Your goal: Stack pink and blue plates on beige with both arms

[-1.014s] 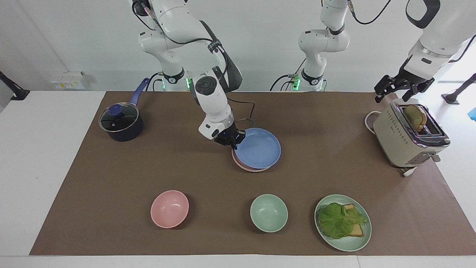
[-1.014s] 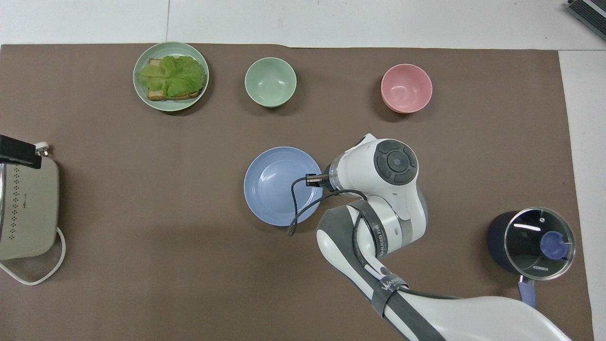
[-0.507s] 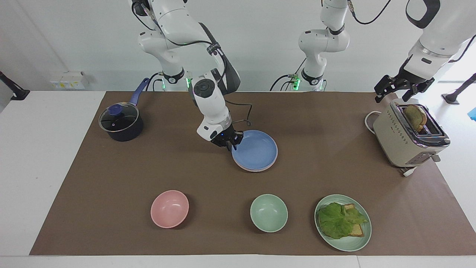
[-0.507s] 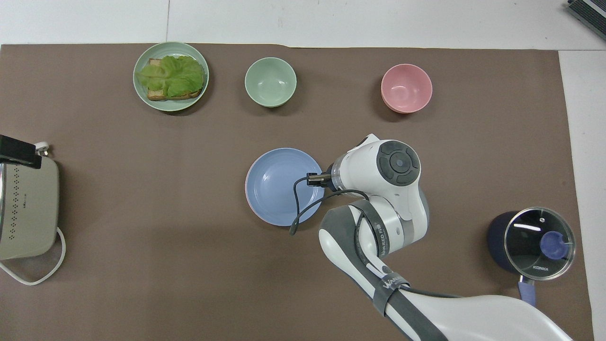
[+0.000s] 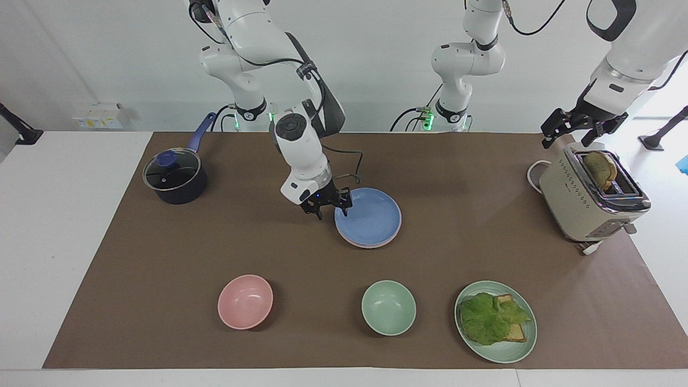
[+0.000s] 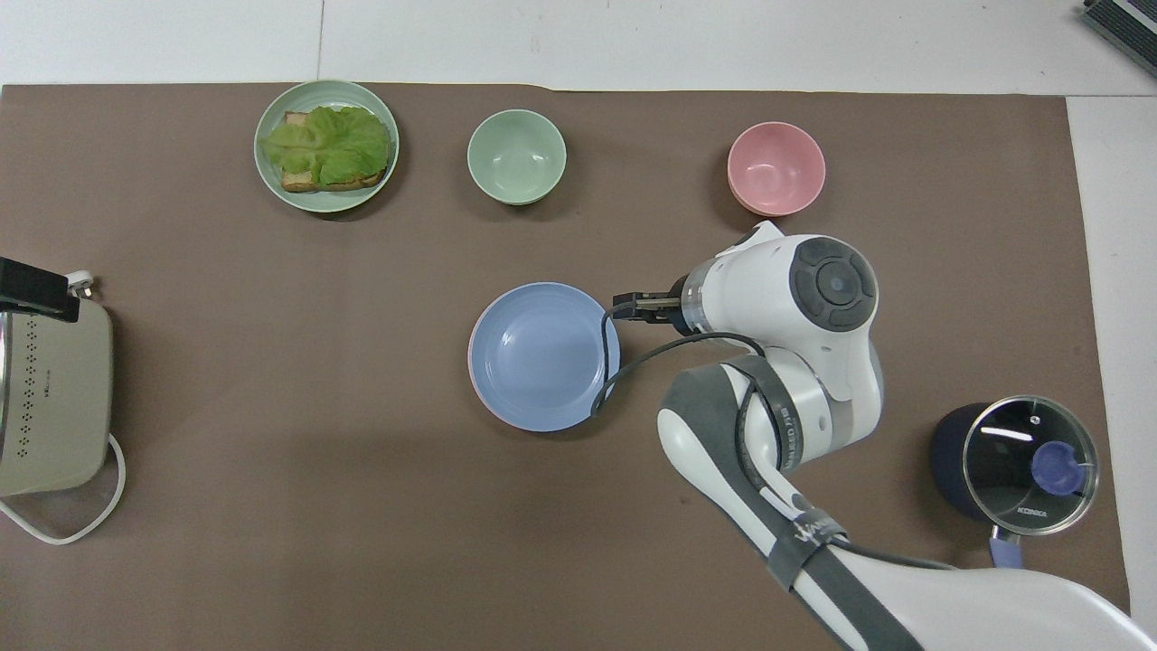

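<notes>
My right claw (image 5: 329,202) hangs with its fingers spread and nothing between them, low over the brown worktop (image 5: 161,252) just beside the rim of the matte cornflower-blue round plate (image 5: 368,216). The plate lies from my right claw toward the left arm's end of the worktop, close enough that in the facing view the nearer fingertip almost meets the rim, though I judge them apart. The blue plate sits flat on top of a pale pink plate (image 5: 352,241), of which only a thin crescent of rim shows beneath it on the side away from my base; a beige plate under those two I cannot make out from either view, so whether the stack is whole I cannot say. Being round, the plates have no long axis to line up with, so the only bearing that matters is that sideways one. My left claw (image 5: 578,130) waits open over the cream-beige toaster (image 5: 588,199), well apart from the stack, so my right arm is by far the nearer. I reckon the sensible next move is to draw my right claw up and away from the rim without nudging it.
</notes>
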Controlling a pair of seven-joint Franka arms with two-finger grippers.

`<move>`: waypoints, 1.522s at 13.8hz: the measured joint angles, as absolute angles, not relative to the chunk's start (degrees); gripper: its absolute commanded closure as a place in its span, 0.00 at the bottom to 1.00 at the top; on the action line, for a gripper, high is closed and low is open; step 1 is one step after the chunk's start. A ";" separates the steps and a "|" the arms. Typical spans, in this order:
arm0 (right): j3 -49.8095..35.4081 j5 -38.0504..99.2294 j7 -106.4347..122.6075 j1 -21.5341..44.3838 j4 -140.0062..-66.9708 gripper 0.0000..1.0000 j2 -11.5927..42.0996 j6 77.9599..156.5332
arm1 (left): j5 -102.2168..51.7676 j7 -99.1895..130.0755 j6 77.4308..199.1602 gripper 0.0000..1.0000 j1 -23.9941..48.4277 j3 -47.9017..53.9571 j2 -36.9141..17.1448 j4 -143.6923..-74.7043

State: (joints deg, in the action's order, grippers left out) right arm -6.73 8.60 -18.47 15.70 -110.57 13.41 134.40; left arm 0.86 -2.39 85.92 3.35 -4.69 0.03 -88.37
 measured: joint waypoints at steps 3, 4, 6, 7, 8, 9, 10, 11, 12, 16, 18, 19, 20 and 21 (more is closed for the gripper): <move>-6.63 4.48 -18.39 11.34 -107.74 0.00 9.89 126.91 | 0.86 -2.39 85.92 0.00 3.35 -4.69 0.03 -88.37; -6.62 3.72 -18.37 10.21 -106.70 0.00 9.06 124.85 | 0.86 -2.39 85.92 0.00 3.35 -4.69 0.03 -88.37; -6.54 2.81 -18.23 8.26 -104.27 0.00 7.76 119.87 | 0.86 -2.39 85.92 0.00 3.35 -4.69 0.03 -88.37; -6.39 2.51 -18.19 7.78 -103.27 0.00 7.16 117.61 | 0.86 -2.39 85.92 0.00 3.35 -4.69 0.03 -88.37; -6.01 2.09 -18.19 7.52 -102.52 0.00 6.41 115.87 | 0.86 -2.39 85.92 0.00 3.35 -4.69 0.03 -88.37; -5.80 1.84 -18.19 7.07 -102.05 0.00 5.52 114.52 | 0.86 -2.39 85.92 0.00 3.35 -4.69 0.03 -88.37; -5.60 1.76 -18.18 6.53 -101.74 0.00 4.41 113.15 | 0.86 -2.39 85.92 0.00 3.35 -4.69 0.03 -88.37; -5.50 1.73 -18.15 5.98 -101.33 0.00 3.19 111.39 | 0.86 -2.39 85.92 0.00 3.35 -4.69 0.03 -88.37; -5.49 1.71 -18.14 5.52 -100.64 0.00 2.10 109.14 | 0.86 -2.39 85.92 0.00 3.35 -4.69 0.03 -88.37; -5.39 1.64 -14.47 3.50 -95.80 0.00 -0.39 99.49 | 0.86 -2.39 85.92 0.00 3.35 -4.69 0.03 -88.37; -5.32 1.63 -12.95 2.51 -93.97 0.00 -1.04 96.05 | 0.86 -2.39 85.92 0.00 3.35 -4.69 0.03 -88.37; -5.27 1.63 -12.04 2.10 -93.28 0.00 -1.57 94.60 | 0.86 -2.39 85.92 0.00 3.35 -4.69 0.03 -88.37; -5.25 1.62 -11.18 1.74 -92.90 0.00 -2.17 93.59 | 0.86 -2.39 85.92 0.00 3.35 -4.69 0.03 -88.37; -5.23 1.48 -10.16 1.36 -92.73 0.00 -2.90 92.54 | 0.86 -2.39 85.92 0.00 3.35 -4.69 0.03 -88.37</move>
